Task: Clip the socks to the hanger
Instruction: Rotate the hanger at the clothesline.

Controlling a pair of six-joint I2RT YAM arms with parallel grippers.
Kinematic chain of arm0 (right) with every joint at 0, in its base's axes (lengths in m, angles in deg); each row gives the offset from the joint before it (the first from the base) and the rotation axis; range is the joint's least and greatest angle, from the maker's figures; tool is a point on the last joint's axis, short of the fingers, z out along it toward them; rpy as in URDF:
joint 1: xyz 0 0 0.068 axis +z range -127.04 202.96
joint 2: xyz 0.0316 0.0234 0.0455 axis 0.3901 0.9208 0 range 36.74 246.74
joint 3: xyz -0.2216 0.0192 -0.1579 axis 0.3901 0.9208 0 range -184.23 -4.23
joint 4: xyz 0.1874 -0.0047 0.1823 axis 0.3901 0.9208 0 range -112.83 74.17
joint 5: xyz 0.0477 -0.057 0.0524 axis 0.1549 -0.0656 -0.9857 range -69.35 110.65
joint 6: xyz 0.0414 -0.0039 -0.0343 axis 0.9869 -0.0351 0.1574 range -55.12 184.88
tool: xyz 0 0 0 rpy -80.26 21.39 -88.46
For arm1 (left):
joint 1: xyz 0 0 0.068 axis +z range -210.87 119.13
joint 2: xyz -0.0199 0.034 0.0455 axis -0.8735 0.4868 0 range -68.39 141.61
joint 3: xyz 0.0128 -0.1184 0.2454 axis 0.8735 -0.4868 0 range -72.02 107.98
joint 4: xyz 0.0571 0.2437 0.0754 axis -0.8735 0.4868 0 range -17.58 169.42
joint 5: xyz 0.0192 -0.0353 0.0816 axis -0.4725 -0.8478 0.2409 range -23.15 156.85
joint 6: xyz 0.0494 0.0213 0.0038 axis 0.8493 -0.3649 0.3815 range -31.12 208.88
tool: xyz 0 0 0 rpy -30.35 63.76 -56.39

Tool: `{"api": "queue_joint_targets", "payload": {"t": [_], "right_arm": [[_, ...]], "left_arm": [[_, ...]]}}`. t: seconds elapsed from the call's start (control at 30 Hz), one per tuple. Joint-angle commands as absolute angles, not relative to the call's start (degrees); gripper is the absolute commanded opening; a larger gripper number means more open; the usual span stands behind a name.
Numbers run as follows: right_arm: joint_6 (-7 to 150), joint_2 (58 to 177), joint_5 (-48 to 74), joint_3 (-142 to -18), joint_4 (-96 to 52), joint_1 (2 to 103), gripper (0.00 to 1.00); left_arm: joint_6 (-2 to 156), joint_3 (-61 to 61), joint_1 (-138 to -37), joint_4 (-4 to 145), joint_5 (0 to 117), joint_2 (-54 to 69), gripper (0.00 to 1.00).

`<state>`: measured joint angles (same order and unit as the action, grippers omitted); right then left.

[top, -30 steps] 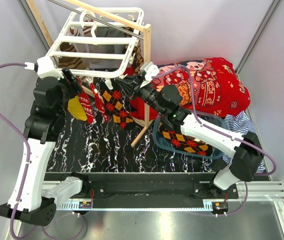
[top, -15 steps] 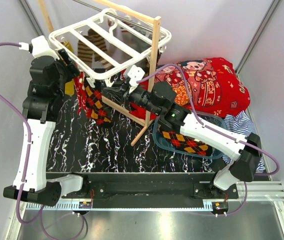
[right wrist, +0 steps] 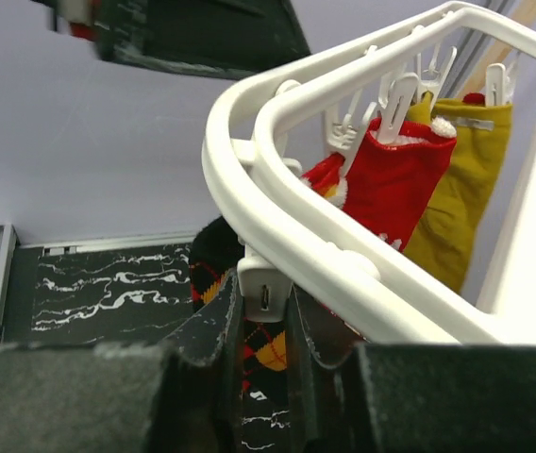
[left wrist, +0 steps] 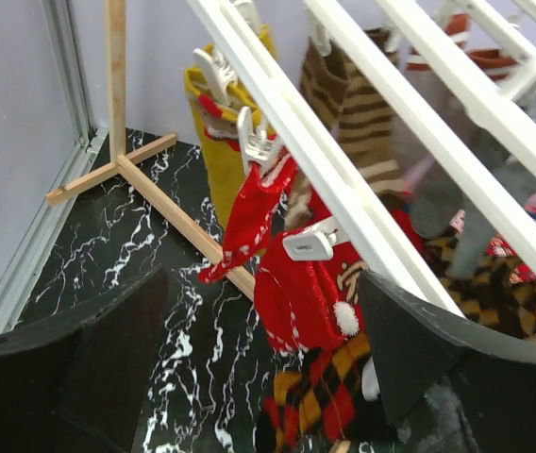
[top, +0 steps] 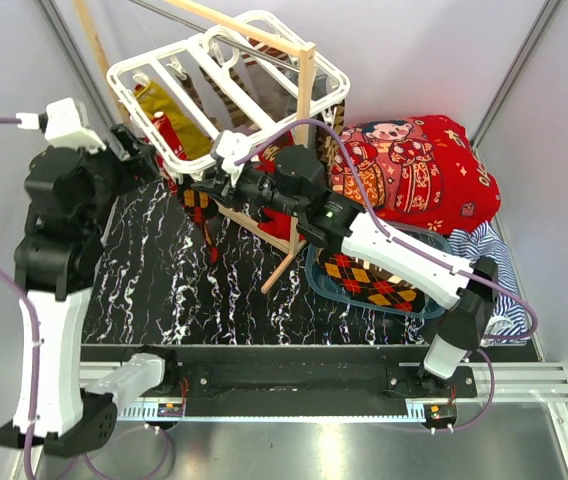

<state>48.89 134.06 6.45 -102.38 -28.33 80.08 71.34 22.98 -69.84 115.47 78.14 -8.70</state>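
The white hanger [top: 229, 95] hangs tilted from the wooden rack. Clipped under it are a mustard sock [top: 186, 128], a red sock with white marks [left wrist: 298, 294], an argyle sock [left wrist: 336, 385] and a brown striped sock [left wrist: 358, 111]. My right gripper [right wrist: 266, 316] is shut on a white clip [right wrist: 264, 291] at the hanger's near rim [right wrist: 343, 241], just above the argyle sock. My left gripper [left wrist: 262, 288] stands open a little left of the hanger, its fingers short of the red sock. Another argyle sock [top: 374, 282] lies in the blue basin.
The wooden rack's pole [top: 305, 130] and floor struts [left wrist: 178, 215] stand beside the hanger. A blue basin [top: 316, 272] sits right of the rack. A big red blanket [top: 419, 165] and a striped cloth [top: 486, 248] lie at the right. Grey walls close in on the left.
The left gripper has opened and risen a little. The hanger has swung round and up, and the right gripper has followed it leftwards while holding its clip.
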Motion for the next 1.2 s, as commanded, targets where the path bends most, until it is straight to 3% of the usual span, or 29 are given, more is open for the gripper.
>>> {"api": "queue_joint_targets", "payload": {"t": [0.0, 0.27, 0.53, 0.93, 1.17], "right_arm": [[45.98, 136.84, 3.08, -108.8, -23.27, 80.97, 0.0], [42.82, 140.27, 1.14, -115.49, -16.15, 80.97, 0.0], [45.27, 142.38, -0.09, -119.89, -13.34, 80.97, 0.0], [51.43, 142.3, -1.67, -119.63, -10.87, 80.97, 0.0], [53.01, 142.12, -1.59, -118.57, -10.96, 81.06, 0.0]], "left_arm": [[71.56, 23.16, -71.93, 116.18, 73.1, -12.66, 0.88], [70.51, 22.9, -74.4, 119.0, 63.44, -18.63, 0.91], [63.92, 13.95, -74.84, 115.76, 49.63, -21.71, 0.91], [62.95, 13.67, -74.84, 110.83, 56.65, -20.05, 0.92], [62.6, 12.62, -74.84, 107.23, 61.84, -19.7, 0.81]]}}
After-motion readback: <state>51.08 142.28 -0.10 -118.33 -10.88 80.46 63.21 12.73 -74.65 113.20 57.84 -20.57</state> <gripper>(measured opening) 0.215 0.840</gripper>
